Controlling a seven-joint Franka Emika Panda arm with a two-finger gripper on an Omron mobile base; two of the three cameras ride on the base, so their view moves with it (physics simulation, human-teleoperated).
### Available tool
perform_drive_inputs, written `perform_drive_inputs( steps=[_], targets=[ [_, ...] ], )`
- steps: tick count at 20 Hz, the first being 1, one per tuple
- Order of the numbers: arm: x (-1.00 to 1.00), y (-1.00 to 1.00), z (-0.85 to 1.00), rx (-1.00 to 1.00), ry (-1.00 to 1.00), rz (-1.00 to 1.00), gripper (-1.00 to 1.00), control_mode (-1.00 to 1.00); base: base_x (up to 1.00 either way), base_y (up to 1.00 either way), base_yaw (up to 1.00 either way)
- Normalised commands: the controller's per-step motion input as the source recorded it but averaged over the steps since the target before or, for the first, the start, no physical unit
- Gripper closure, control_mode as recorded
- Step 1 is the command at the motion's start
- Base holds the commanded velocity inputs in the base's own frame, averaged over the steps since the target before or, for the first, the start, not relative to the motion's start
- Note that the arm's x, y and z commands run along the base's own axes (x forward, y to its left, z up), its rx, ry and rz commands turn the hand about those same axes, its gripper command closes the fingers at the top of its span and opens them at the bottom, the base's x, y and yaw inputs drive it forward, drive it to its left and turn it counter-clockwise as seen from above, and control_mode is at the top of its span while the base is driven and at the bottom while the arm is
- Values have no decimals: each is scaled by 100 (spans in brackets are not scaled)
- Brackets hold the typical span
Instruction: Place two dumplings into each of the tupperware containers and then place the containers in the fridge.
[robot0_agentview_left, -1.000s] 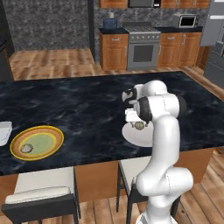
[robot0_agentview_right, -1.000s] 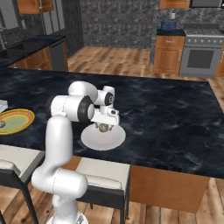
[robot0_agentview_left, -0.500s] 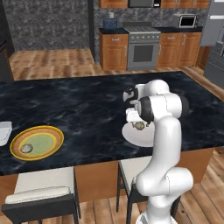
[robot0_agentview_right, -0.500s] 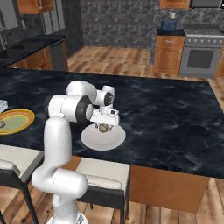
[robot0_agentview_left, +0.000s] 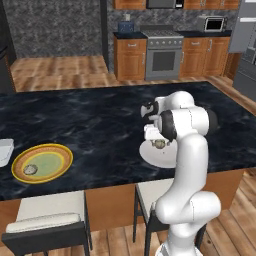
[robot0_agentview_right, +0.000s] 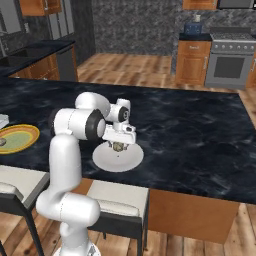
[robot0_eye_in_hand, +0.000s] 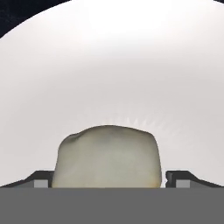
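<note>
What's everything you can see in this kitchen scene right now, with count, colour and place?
Dark marble island counter: one, black, across the middle.
White round dish: one, white, on the counter's near edge below the gripper.
Yellow-rimmed green plate: one, on the counter's left.
Small wrinkled beige dumplings: two; one on the white dish, one on the green plate.
White tray: one, cut off by the frame's left edge.
Cushioned stools: two, pale seats, in front of the counter.
Steel oven: one, grey, back wall.
Gripper: one, closed, its fingertips against both sides of the dish's dumpling.
</note>
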Motion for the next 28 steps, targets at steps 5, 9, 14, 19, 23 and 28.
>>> perform_drive_inputs(
  steps=[5,9,14,19,23,28],
  targets=[
    [-3,0,-7,0,0,0,100,-100,0,0,0],
    [0,0,0,0,0,0,100,-100,0,0,0],
    [-22,-2,17,0,-3,0,100,-100,0,0,0],
    [-61,0,86,0,-6,1,100,-100,0,0,0],
    [-99,-9,68,0,-2,0,100,-100,0,0,0],
    [-100,-2,51,0,-10,0,100,-100,0,0,0]
  ],
)
